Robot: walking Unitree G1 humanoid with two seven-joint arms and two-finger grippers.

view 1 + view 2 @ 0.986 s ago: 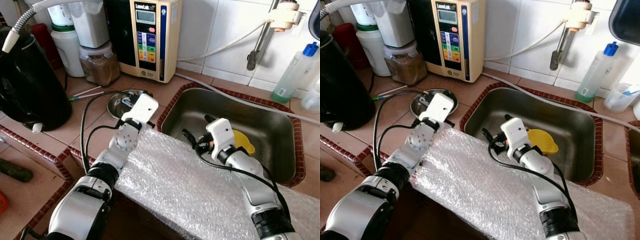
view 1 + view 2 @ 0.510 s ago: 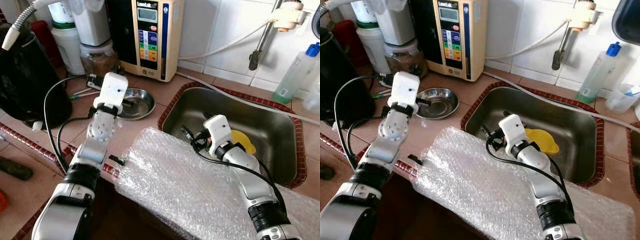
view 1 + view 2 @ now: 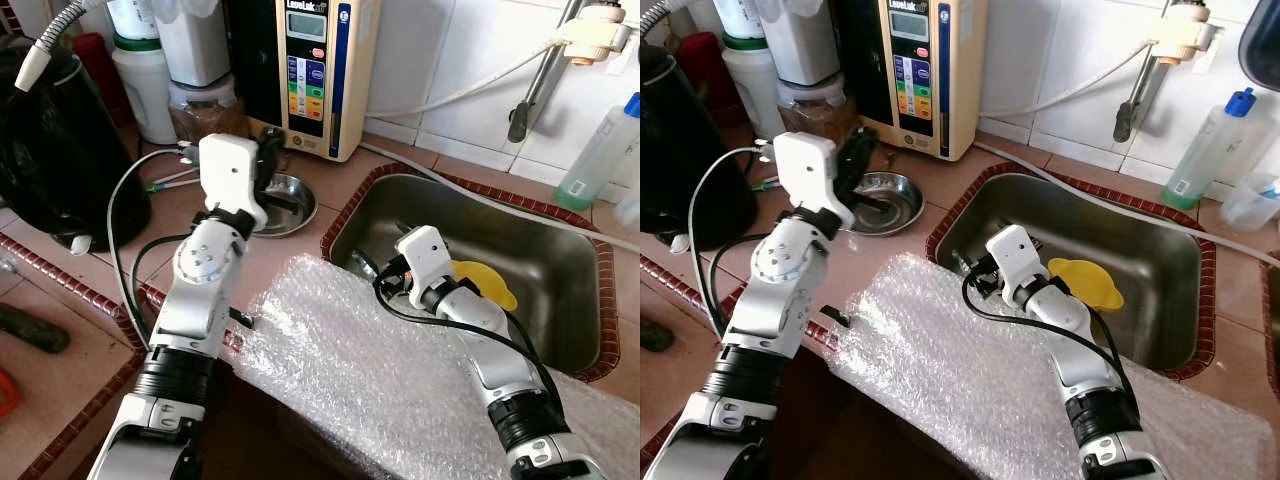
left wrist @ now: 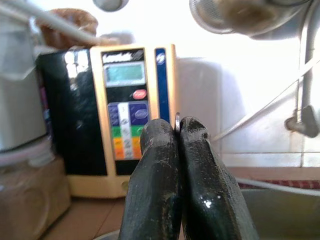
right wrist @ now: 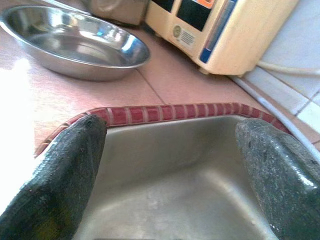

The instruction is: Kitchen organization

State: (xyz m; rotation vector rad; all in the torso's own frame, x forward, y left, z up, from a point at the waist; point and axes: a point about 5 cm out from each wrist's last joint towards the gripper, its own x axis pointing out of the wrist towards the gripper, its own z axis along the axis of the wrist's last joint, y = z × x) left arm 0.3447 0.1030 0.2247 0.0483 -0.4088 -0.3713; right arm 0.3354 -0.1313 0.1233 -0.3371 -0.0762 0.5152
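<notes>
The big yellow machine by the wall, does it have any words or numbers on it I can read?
Water machine: a brand name sits at the top of its front panel, too blurred to read in any view.
Its coloured buttons and small screen: markings too blurred to read.
Clear bottle with blue cap: label too small to read.

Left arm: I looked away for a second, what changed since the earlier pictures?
The left end effector swung up off the bubble wrap to above the steel bowl, fingers shut. The right end effector stayed open at the sink edge; the yellow funnel stayed put.
</notes>
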